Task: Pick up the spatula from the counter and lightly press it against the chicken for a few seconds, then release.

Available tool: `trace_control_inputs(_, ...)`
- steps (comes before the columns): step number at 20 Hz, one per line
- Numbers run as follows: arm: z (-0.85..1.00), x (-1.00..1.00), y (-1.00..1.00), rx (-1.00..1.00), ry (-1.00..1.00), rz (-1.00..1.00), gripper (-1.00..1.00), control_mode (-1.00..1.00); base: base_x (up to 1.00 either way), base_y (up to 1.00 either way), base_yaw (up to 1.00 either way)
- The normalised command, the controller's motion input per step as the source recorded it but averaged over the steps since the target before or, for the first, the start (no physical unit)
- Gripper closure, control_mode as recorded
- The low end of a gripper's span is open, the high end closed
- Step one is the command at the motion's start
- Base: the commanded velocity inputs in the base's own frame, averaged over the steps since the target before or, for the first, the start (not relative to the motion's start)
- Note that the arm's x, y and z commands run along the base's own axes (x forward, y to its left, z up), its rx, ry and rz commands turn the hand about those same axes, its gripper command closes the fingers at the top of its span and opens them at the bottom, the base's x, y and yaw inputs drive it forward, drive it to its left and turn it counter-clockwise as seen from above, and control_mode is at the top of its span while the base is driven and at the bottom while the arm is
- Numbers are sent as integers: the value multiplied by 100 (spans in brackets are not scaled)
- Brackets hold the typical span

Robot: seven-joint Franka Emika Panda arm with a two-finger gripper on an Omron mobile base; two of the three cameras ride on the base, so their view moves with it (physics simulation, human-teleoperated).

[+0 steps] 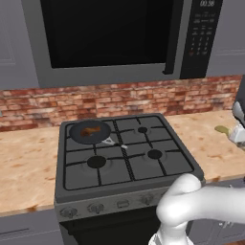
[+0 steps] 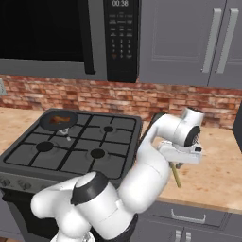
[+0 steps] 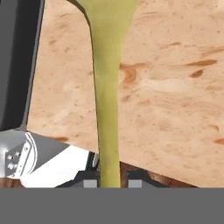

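The olive-green spatula [image 3: 107,87] is held up above the wooden counter right of the stove, and its handle runs down between my gripper's [image 3: 110,183] two dark fingertips, which press on both sides of it. From the right base view, the spatula [image 2: 177,177] sticks out below the hand toward the counter's front edge, under the gripper [image 2: 174,165]. Its blade end [image 1: 221,129] peeks out beside the hand at the far right of the left base view. The brown chicken [image 1: 88,132] sits in a dark pan [image 1: 74,129] on the stove's back-left burner, far left of the hand.
The gas stove [image 1: 124,153] has raised grates between the pan [image 2: 47,124] and the spatula. A microwave [image 1: 115,33] hangs above it, against a brick backsplash [image 2: 142,101]. Wooden counter [image 2: 212,160] stretches right of the stove, and its front edge shows in the hand view.
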Motion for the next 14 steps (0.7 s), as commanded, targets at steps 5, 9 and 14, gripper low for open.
trace_control_inputs(5,1,-56,58,0,-25,6,100,-100,0,0,0)
trace_control_inputs(9,1,-53,68,0,-35,1,100,-100,0,0,0)
trace_control_inputs(14,24,-28,55,0,-30,0,100,-100,0,0,0)
